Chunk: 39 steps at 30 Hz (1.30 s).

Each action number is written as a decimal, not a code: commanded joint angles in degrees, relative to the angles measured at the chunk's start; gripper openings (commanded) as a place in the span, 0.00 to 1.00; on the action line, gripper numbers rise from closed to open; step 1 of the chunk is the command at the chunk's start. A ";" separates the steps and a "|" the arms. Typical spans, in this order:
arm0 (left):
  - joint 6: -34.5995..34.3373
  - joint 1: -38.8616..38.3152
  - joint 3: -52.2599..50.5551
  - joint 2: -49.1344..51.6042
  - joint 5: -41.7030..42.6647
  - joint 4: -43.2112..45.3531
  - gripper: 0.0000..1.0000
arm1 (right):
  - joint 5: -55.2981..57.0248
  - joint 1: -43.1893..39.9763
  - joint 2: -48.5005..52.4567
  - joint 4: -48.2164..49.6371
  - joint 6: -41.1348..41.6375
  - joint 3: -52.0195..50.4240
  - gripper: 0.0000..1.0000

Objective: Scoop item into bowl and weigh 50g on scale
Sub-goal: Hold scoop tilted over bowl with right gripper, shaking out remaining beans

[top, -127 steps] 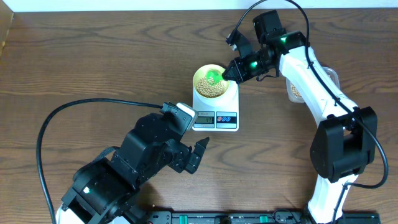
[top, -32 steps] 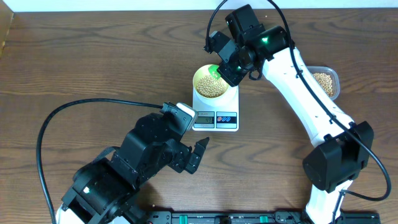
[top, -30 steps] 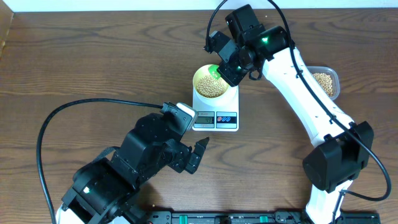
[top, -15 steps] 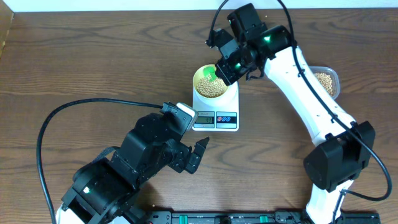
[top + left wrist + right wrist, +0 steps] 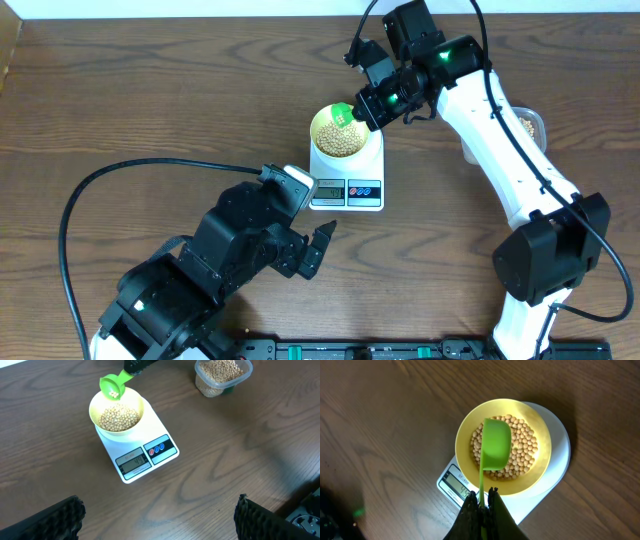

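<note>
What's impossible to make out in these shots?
- Digits on the scale: too small overhead, unclear in left wrist, partly behind the right gripper holding the green scoop in right wrist.
- The bean tub: overhead, mostly behind the right arm.
- The left gripper: left wrist, fingers cut by bottom edge.

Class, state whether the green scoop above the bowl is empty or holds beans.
Holds a few: beans lie inside the tilted scoop, seen from the left wrist.

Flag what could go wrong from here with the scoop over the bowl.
1. The green scoop, pinched by its thin handle in the right gripper, hangs near the far rim of the bowl. Its few beans may drop outside.
2. If the scoop touches the bowl, it could upset the scale.
</note>
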 commanded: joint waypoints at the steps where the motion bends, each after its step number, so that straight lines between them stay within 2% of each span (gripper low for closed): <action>1: -0.11 0.15 0.42 -0.04 -0.13 0.02 0.98 | -1.18 0.28 -1.81 0.11 0.83 -0.17 0.01; 19: -0.11 0.15 0.42 -0.04 -0.13 0.04 0.98 | -1.16 0.28 -1.81 0.15 0.85 -0.17 0.01; 29: -0.11 0.15 0.42 -0.04 -0.13 0.04 0.97 | 6.38 4.02 -1.84 -0.70 -4.96 -0.17 0.01; 39: -0.11 0.15 0.42 -0.04 -0.13 0.04 0.98 | 7.30 4.37 -1.84 -1.03 -7.63 -0.17 0.01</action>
